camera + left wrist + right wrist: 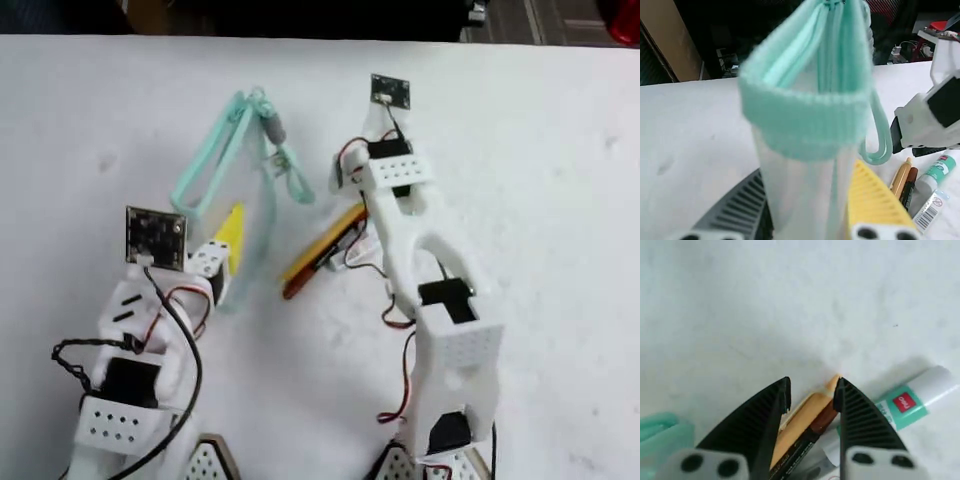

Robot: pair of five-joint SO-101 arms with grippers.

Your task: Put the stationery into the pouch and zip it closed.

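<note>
Pouch (805,115), clear w/ mint-green fabric trim & strap, sits clamped upright in left gripper (807,202), while right gripper (811,392), jaws narrowly apart, straddles yellow & brown pens (807,417) beside white-green tube (910,400) on white table (520,150); dark, cluttered room beyond.

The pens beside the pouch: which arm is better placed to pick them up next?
Right, probably. On the right arm the jaws stand open around the orange pen; on the left arm they are shut on the pouch.
</note>
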